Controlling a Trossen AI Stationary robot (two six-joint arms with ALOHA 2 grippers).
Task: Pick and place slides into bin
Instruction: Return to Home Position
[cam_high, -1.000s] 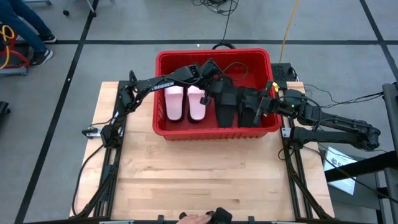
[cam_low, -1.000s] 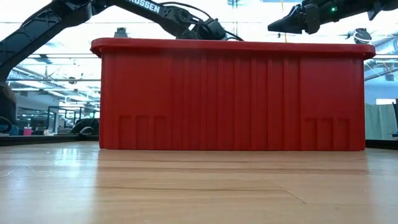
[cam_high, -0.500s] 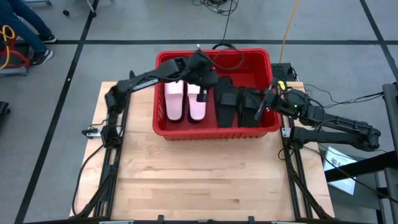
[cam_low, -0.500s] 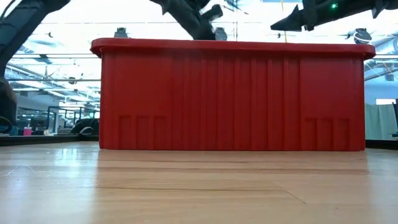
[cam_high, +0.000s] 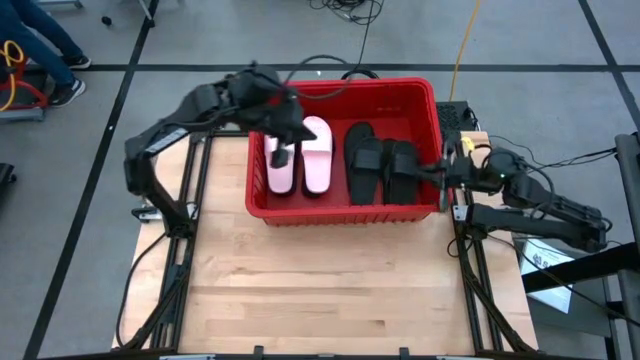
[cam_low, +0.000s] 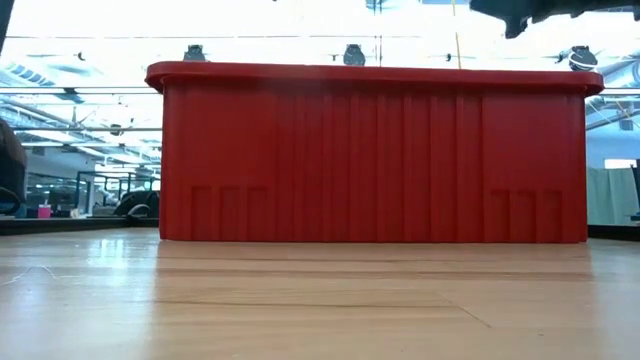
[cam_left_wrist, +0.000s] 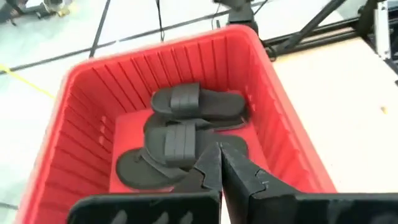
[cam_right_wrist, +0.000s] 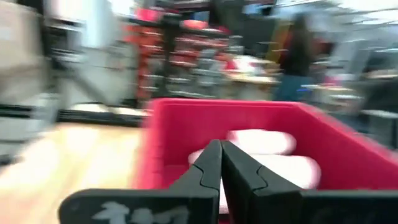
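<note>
The red bin (cam_high: 345, 212) stands at the far edge of the wooden table (cam_high: 320, 290), about in its middle, and a part of it reaches past that edge. All the slides in view lie inside it. The pale pink pair (cam_high: 302, 160) is on the bin's left side, lying side by side. The black slides (cam_high: 376, 165) are on its right side, close together and partly one over another in the left wrist view.

The left gripper (cam_high: 284, 148) hangs above the bin, over the pink pair near the far left corner. Its fingers (cam_left_wrist: 208, 168) are pressed together and hold nothing. The right gripper (cam_high: 438, 171) is at the bin's right wall, above the rim. Its fingers (cam_right_wrist: 208, 163) are also pressed together and are empty. In the low view the bin's front wall hides what is inside.
</note>
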